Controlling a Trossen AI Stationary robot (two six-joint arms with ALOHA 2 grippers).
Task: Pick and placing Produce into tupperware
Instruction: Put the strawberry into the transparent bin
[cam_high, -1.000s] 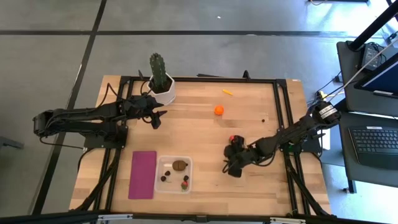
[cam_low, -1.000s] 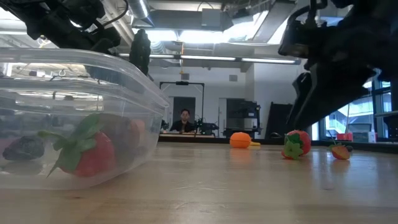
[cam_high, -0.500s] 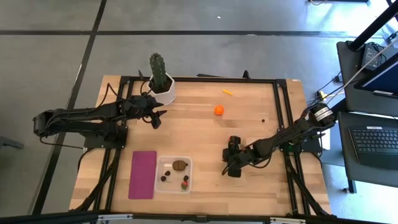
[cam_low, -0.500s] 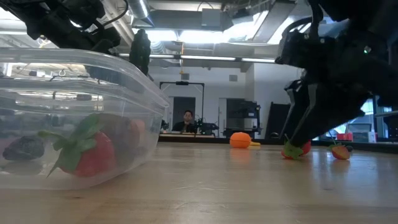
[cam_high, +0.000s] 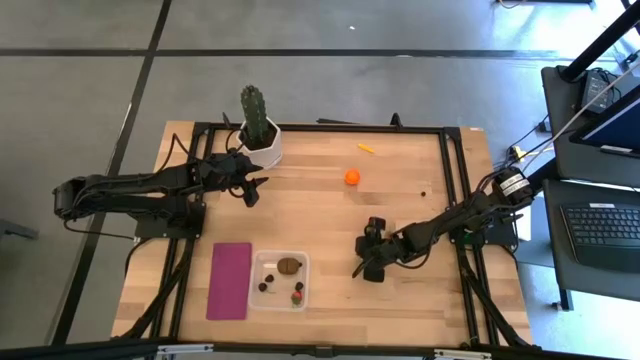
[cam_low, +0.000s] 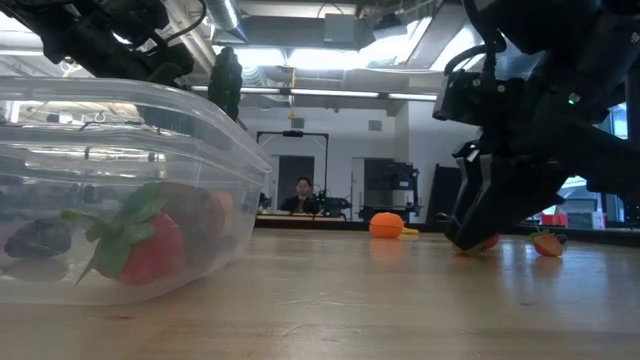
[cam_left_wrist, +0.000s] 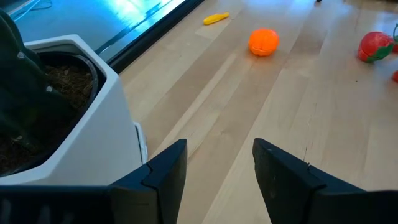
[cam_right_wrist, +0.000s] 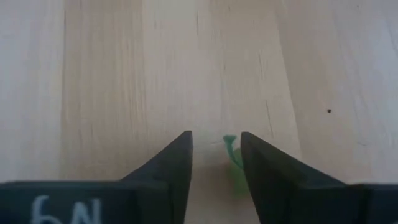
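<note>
Tabletop: right fingers (cam_right_wrist: 254, 180) have narrowed around strawberry (cam_low: 486, 242).

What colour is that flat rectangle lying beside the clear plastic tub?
Magenta. The flat rectangle shows best in the high view, left of the tub.

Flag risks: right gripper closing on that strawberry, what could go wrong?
1. Right gripper shows only a green leaf tip of the strawberry between its fingers; it may pinch the leaf and slip.
2. The tupperware already holds fruit, so a drop could bounce out.
</note>
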